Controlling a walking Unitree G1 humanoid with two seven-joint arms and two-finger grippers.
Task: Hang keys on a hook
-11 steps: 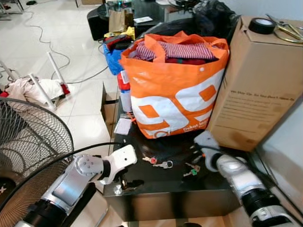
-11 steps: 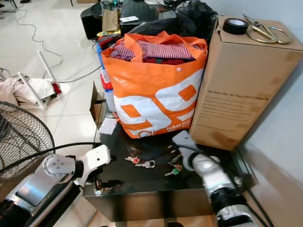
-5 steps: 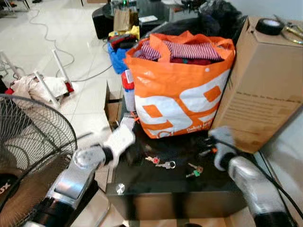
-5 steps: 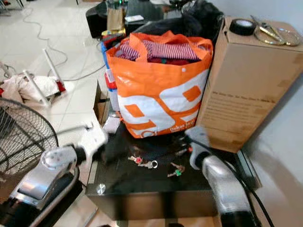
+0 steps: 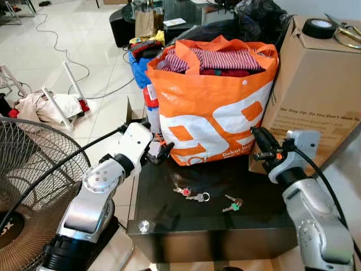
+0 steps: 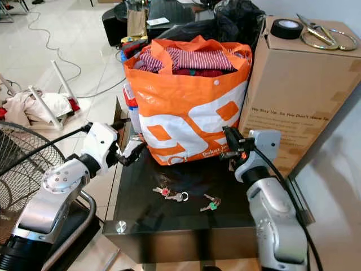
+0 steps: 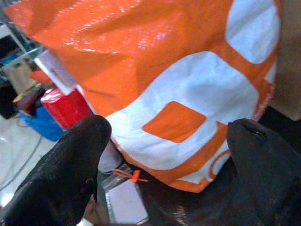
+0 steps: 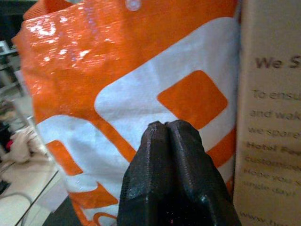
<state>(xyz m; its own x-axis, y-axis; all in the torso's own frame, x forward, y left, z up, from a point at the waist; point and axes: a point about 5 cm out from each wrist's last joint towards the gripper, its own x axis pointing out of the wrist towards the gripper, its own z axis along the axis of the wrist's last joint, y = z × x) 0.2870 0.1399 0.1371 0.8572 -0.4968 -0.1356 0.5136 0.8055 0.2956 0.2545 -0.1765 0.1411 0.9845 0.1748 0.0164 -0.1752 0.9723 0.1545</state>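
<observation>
Keys (image 5: 197,196) flat on table (image 5: 169,217), strung left-right; left gripper (image 5: 161,153) agape, right gripper (image 5: 260,137) pinched empty.

glossy black tabletop (image 5: 169,209), shiny woven-plastic bag (image 5: 211,121)

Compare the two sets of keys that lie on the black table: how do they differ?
The left keys have a red tag and a silver ring; the right keys have a green tag. The left keys lie more toward the left gripper, which is open; the right keys lie nearer the right gripper, which is shut. Both lie flat on the black table, untouched, before the orange bag.
</observation>
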